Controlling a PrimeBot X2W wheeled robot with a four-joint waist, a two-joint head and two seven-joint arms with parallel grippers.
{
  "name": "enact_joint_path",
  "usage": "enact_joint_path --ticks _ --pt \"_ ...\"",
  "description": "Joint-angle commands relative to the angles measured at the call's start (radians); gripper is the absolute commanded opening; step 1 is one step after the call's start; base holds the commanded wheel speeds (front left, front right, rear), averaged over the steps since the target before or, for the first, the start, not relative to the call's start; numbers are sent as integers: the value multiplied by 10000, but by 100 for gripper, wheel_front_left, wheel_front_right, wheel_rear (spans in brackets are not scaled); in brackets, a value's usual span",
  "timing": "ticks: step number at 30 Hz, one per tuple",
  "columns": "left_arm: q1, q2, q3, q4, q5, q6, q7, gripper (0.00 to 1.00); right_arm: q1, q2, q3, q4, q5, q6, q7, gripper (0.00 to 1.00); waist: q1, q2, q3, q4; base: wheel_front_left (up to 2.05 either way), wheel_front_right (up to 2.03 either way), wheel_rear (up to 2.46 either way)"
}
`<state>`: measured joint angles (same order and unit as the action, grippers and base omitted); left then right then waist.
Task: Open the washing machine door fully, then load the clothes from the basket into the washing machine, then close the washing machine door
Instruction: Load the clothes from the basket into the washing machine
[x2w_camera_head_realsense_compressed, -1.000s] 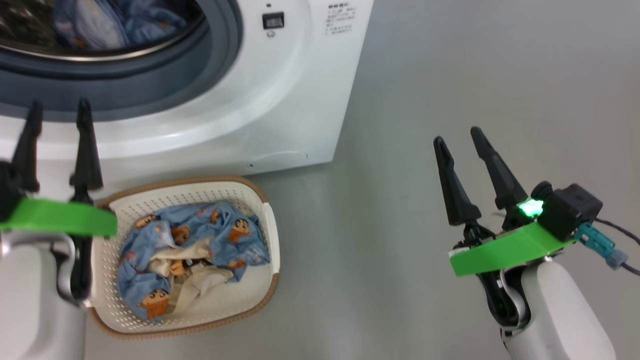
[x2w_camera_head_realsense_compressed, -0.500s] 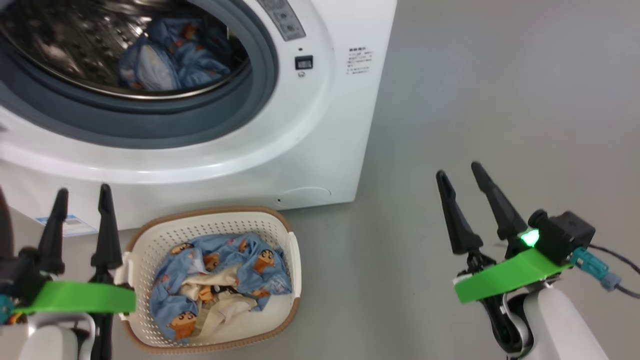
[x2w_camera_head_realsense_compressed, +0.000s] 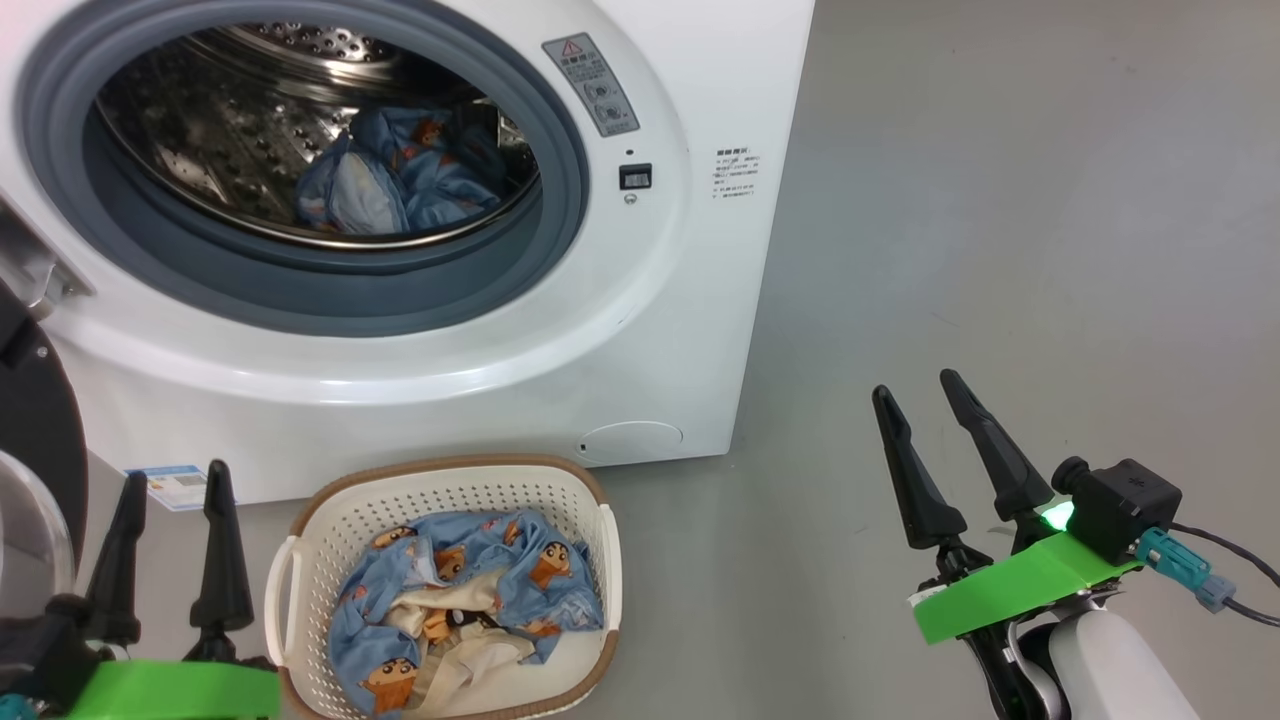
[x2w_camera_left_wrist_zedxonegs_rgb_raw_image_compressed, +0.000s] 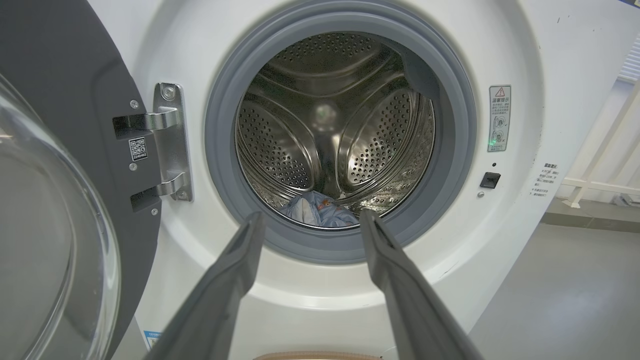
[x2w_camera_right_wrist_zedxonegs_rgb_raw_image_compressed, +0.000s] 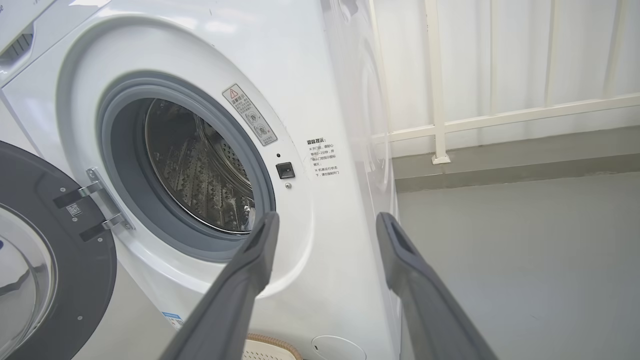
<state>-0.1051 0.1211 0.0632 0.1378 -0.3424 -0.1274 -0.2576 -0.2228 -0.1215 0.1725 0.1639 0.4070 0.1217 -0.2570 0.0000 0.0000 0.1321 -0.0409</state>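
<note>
Steel of the drum (x2w_camera_left_wrist_zedxonegs_rgb_raw_image_compressed: 325, 125) is gleaming through the open mouth of the washing machine (x2w_camera_head_realsense_compressed: 640, 330), and the washing machine door (x2w_camera_left_wrist_zedxonegs_rgb_raw_image_compressed: 60, 125) is hanging swung wide on its hinge (x2w_camera_left_wrist_zedxonegs_rgb_raw_image_compressed: 170, 142) at my left, so I am judging the opening step done. One light blue piece (x2w_camera_head_realsense_compressed: 400, 185) is lying low in the drum, while the clothes (x2w_camera_head_realsense_compressed: 470, 590) left to load are sitting bundled in the basket (x2w_camera_head_realsense_compressed: 450, 468), which is standing on the floor (x2w_camera_head_realsense_compressed: 1000, 250) just in front of the machine's base. Loading is looking partly done; closing the door is waiting after it.

My left gripper (x2w_camera_head_realsense_compressed: 176, 473) is hovering just left of the basket, fingers spread and gripping nothing. My right gripper (x2w_camera_head_realsense_compressed: 915, 384) is hanging well apart over bare floor to the right, fingers likewise spread and empty.

For room, I am minding the door's glass bowl (x2w_camera_head_realsense_compressed: 30, 530) bulging close beside my left gripper (the tightest spot, I am guessing), the basket's brown rim under any reach down, and the grey-blue gasket (x2w_camera_head_realsense_compressed: 330, 300) ringing the drum mouth. Open floor is stretching away on my right as far as a white railing (x2w_camera_right_wrist_zedxonegs_rgb_raw_image_compressed: 500, 117), so that side is offering the freer swing.
</note>
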Motion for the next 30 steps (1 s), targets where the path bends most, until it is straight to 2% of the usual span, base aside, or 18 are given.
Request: enact_joint_path --ticks 1,8,30 --pt "24 135 421 -362 173 -32 -42 100 28 -24 148 -267 44 90 -48 100 0 0 -91 25 0 0 0" --pt "269 -113 438 -513 260 -32 -42 100 132 -122 49 -313 -19 90 -48 100 0 0 -139 130 0 0 0" --pt "175 -197 233 -459 193 -32 -42 100 50 -165 119 -299 -62 90 -48 100 0 0 36 105 0 0 0"
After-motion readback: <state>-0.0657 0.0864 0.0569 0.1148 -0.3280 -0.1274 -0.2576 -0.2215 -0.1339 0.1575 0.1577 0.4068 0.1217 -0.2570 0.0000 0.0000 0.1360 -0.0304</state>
